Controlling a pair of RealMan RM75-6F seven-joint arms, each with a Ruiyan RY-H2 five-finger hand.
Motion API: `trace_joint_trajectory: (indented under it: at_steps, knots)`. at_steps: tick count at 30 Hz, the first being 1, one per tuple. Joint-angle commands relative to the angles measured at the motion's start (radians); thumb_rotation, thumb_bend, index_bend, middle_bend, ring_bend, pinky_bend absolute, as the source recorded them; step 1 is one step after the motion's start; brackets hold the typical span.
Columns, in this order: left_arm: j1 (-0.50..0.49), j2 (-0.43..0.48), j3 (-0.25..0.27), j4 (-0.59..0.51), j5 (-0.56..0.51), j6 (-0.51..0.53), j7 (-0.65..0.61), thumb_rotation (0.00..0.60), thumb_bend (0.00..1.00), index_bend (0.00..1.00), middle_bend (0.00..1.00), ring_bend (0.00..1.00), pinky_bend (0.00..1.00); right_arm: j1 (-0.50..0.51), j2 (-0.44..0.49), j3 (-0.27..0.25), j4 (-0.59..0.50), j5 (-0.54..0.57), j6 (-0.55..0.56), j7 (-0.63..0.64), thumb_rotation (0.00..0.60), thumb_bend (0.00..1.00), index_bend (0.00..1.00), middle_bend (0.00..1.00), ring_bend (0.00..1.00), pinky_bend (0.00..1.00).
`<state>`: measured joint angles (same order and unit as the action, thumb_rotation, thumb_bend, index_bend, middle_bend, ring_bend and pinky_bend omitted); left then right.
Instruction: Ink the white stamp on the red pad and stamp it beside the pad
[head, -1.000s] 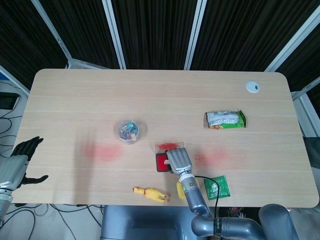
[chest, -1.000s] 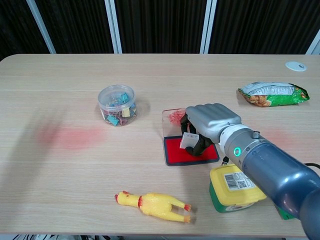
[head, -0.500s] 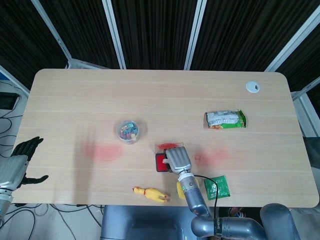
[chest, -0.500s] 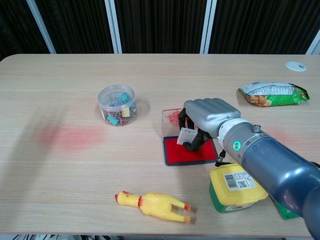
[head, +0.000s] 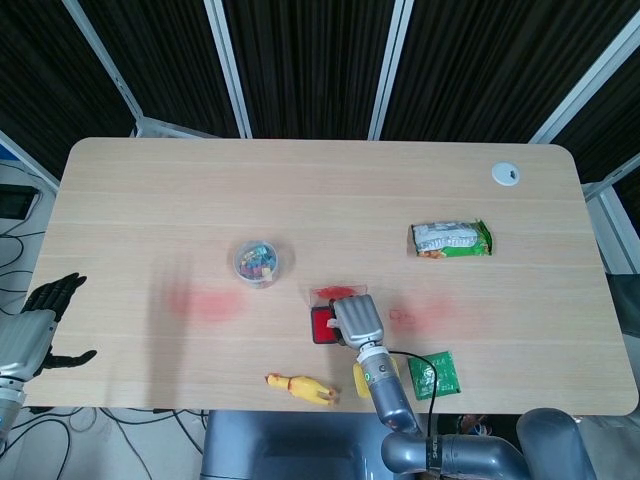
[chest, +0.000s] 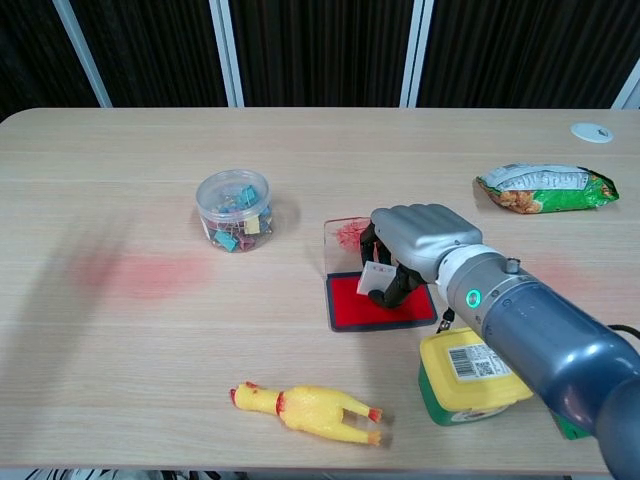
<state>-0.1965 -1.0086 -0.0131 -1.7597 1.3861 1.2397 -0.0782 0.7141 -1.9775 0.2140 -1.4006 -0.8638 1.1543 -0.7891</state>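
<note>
— Where is the stamp?

— The white stamp (chest: 374, 279) is pinched in my right hand (chest: 415, 250), fingers curled around it. It sits over the red pad (chest: 382, 301), near the middle of the desk's (head: 150, 190) front edge. I cannot tell whether its face touches the ink. The pad's clear lid (chest: 345, 234) lies open toward the far edge.

— And your other hand?

— My left hand (head: 30, 330) hangs off the desk's left edge, fingers spread, holding nothing.

— What else is around the pad?

— A tub of binder clips (chest: 233, 209) sits to its left. A rubber chicken (chest: 310, 408) lies by the front edge, and a yellow-lidded green container (chest: 468, 375) stands just beside my right wrist. A snack bag (chest: 546, 187) rests toward the right edge. Reddish smudges (chest: 140, 275) mark the wood on the left side.
</note>
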Motion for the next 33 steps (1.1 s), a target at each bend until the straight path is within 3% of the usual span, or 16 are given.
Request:
trace_joint_trajectory:
  at_steps: [1, 19, 33]
  knots:
    - [0.0, 0.0, 0.0, 0.0, 0.0, 0.0, 0.001, 0.6, 0.0, 0.0, 0.0, 0.0, 0.0, 0.0, -0.004, -0.002, 0.008, 0.0, -0.002, 0.0, 0.6, 0.57, 0.73, 0.62, 0.54, 0.61]
    - [0.001, 0.0, 0.001, -0.001, 0.002, 0.002, 0.001, 0.6, 0.0, 0.0, 0.0, 0.0, 0.0, -0.007, -0.006, -0.008, 0.013, 0.001, 0.001, -0.005, 0.6, 0.57, 0.73, 0.62, 0.54, 0.61]
    - [0.008, -0.002, 0.005, -0.002, 0.009, 0.014, 0.011, 0.6, 0.0, 0.0, 0.0, 0.0, 0.0, -0.025, 0.103, 0.011, -0.149, -0.054, 0.064, -0.009, 0.6, 0.57, 0.73, 0.61, 0.54, 0.61]
